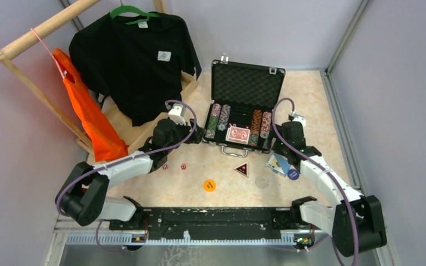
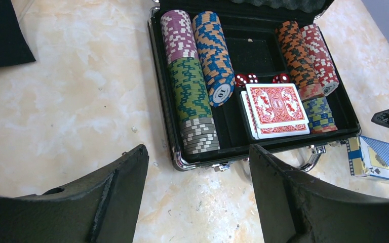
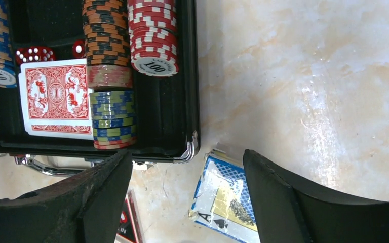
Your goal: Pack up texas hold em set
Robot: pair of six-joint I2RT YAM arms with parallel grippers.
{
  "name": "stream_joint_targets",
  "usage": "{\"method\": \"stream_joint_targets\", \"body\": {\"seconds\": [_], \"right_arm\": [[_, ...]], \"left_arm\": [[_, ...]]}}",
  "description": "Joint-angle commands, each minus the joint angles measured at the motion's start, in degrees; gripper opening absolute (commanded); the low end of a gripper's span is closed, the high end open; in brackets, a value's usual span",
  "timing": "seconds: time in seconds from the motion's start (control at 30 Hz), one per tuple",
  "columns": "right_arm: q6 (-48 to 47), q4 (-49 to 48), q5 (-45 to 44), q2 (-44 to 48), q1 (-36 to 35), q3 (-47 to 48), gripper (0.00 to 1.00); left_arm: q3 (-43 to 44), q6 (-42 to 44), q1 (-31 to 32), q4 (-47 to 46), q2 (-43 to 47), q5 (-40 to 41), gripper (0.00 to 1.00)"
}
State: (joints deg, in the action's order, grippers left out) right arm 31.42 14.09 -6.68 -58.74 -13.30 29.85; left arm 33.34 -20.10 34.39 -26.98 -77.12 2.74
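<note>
**Left gripper** (image 2: pixel 196 167): fingers are held apart and empty, just off the case's near left corner. Two red dice (image 1: pixel 183 166), an orange token (image 1: pixel 209 185) and a triangular token (image 1: pixel 242 169) are scattered loose between the case and the table's near edge. Being small, hard and flat, they are probably best pinched across their edges. **Case** (image 1: pixel 248 83): set open toward the far edge, with chips and cards stowed inside. A blue card box (image 1: pixel 278 164), likely light and stiff, is seen beneath the **right gripper** (image 3: pixel 186 162), whose fingers are likewise spread and empty.
</note>
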Motion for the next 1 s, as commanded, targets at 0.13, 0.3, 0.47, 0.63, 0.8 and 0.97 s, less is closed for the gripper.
{"method": "stream_joint_targets", "body": {"seconds": [0.13,0.3,0.47,0.63,0.8,0.97], "right_arm": [[4.22,8.61,-11.51,-1.37,-1.99,1.87,0.86],[7.29,13.10,-14.40,-2.49,-2.08,1.35,0.96],[7.96,11.35,-11.63,-2.22,-3.70,-0.30,0.99],[8.67,10.82,-11.66,-3.38,-6.47,0.03,0.99],[9.26,10.96,-12.13,-3.68,-7.88,-0.20,0.99],[8.64,11.14,-13.09,-3.75,-9.30,-0.21,0.99]], "left_arm": [[1.82,0.00,0.18,-0.27,1.01,-1.55,0.78],[1.80,-0.42,0.16,-0.42,1.00,-2.09,0.77],[1.73,-0.73,0.19,-0.54,0.83,-2.60,0.77],[1.64,-0.86,0.20,-0.60,0.75,-2.69,0.77],[1.70,-0.91,0.18,-0.45,0.91,-2.91,0.77],[1.65,-1.21,0.24,-0.44,0.76,-3.45,0.76]]}}
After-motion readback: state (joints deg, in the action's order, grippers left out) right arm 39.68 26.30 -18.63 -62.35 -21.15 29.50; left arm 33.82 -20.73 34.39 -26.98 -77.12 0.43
